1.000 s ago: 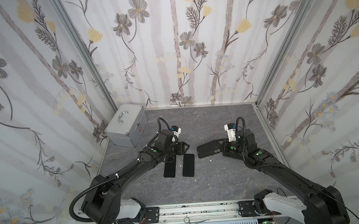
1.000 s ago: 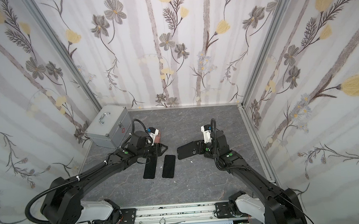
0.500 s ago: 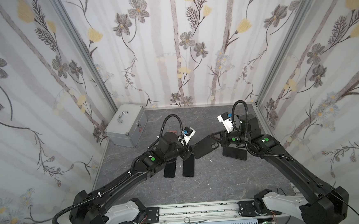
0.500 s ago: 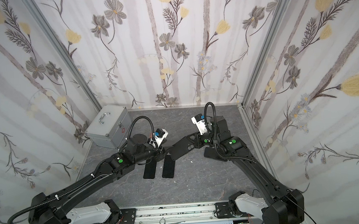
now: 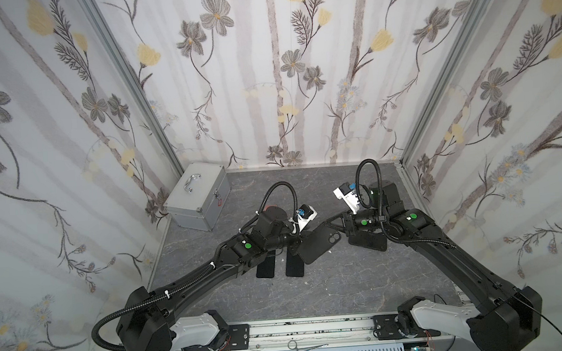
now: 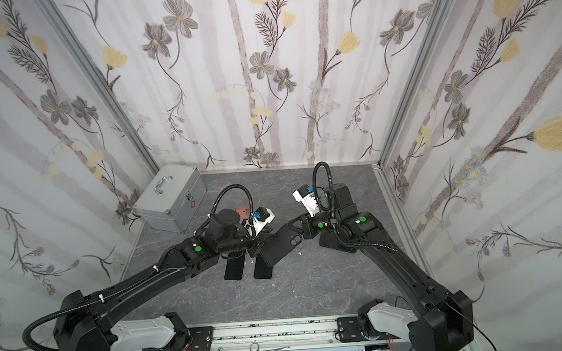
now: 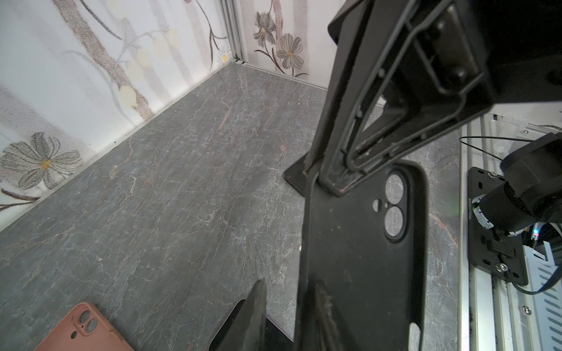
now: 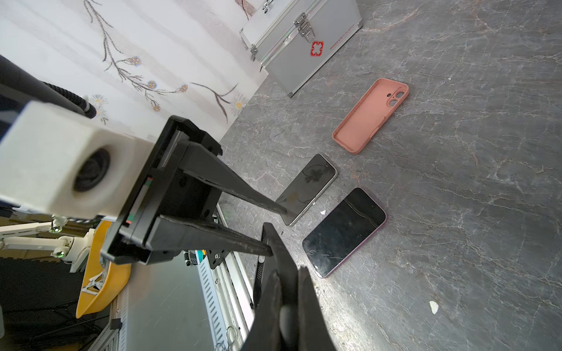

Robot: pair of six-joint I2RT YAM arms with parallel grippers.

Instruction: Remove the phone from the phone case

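Observation:
A black phone case hangs tilted above the table's middle. It is empty: the floor shows through its camera holes. My right gripper is shut on its camera end. My left gripper is at the opposite end, jaws apart astride the case's edge. One finger lies on the inner face and the other finger stands clear of it. A dark phone lies flat under the right arm.
Two more phones lie side by side below the case. A pink case lies near the silver first-aid box at the back left. Steel forceps rest on the front rail.
The right gripper lifted the black case off the dark phone and carried it toward the middle. The left arm swung right to meet it, and its jaws have narrowed around the case's edge.

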